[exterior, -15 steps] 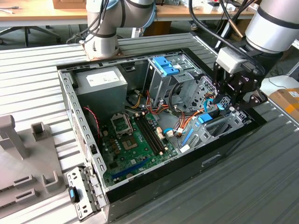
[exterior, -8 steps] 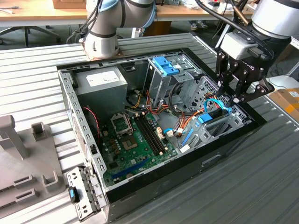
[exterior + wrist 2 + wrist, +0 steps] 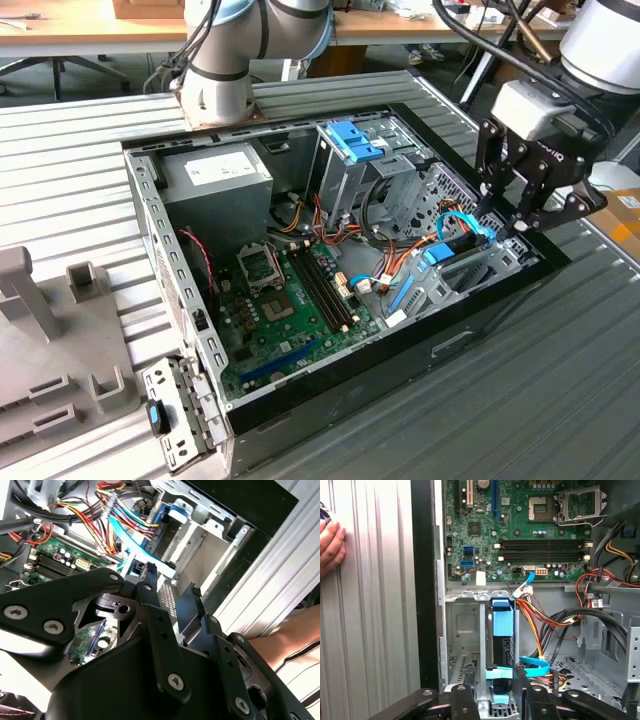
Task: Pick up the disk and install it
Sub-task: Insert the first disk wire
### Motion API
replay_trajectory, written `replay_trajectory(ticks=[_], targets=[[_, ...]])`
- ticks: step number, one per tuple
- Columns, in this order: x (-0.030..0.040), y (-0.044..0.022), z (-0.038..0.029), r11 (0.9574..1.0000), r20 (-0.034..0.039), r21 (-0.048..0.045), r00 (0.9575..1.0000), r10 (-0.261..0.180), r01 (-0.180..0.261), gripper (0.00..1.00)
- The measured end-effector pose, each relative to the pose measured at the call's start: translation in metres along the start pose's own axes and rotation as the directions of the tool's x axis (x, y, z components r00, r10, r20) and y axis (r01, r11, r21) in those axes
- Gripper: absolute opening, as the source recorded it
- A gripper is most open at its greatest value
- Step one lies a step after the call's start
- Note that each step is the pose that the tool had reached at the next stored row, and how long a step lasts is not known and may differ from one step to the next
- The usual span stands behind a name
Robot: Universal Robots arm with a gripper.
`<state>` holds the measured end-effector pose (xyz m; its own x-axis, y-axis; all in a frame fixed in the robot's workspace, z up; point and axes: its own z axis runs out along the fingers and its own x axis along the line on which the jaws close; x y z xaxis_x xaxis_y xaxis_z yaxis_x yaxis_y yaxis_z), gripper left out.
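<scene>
The disk (image 3: pixel 502 625) stands on edge in the metal drive bay (image 3: pixel 462 630) at the open computer case's corner, its blue rail facing up and a light-blue cable (image 3: pixel 535 667) plugged beside it. In the exterior view the disk (image 3: pixel 445 252) sits at the case's end on that view's right. My gripper (image 3: pixel 503 222) hovers just above that bay. In the first wrist view the gripper (image 3: pixel 495 692) has one black finger (image 3: pixel 465 700) on each side of the disk's end, apart from it. The second wrist view shows the gripper (image 3: pixel 170 592) open with nothing between the fingers.
The case (image 3: pixel 400 340) lies open on a ribbed metal table (image 3: pixel 520 400), with the motherboard (image 3: pixel 290 300), a grey power-supply box (image 3: pixel 215 175) and a cage with a blue latch (image 3: pixel 352 140). A person's hand (image 3: pixel 330 545) rests on the table near the case. Grey fixtures (image 3: pixel 50 340) stand on the exterior view's left.
</scene>
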<state>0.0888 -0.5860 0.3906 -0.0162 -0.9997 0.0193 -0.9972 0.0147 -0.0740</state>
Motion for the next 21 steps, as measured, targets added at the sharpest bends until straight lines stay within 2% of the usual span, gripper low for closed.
replay_trajectory(ticks=[4,7,9,12,21], targets=[[0.0071,-0.0014,0.0085,1.0,-0.0002,0.0,1.0,0.001,-0.001,0.42],[0.0092,-0.0011,0.0145,1.0,-0.0003,-0.0001,1.0,0.002,-0.002,0.42],[0.0091,-0.0011,0.0145,1.0,0.001,-0.0001,1.0,0.002,-0.002,0.42],[0.0073,-0.0011,0.0158,1.0,0.009,-0.0002,1.0,0.003,-0.003,0.42],[0.0069,-0.001,0.0157,1.0,0.0091,-0.0002,1.0,0.003,-0.003,0.42]])
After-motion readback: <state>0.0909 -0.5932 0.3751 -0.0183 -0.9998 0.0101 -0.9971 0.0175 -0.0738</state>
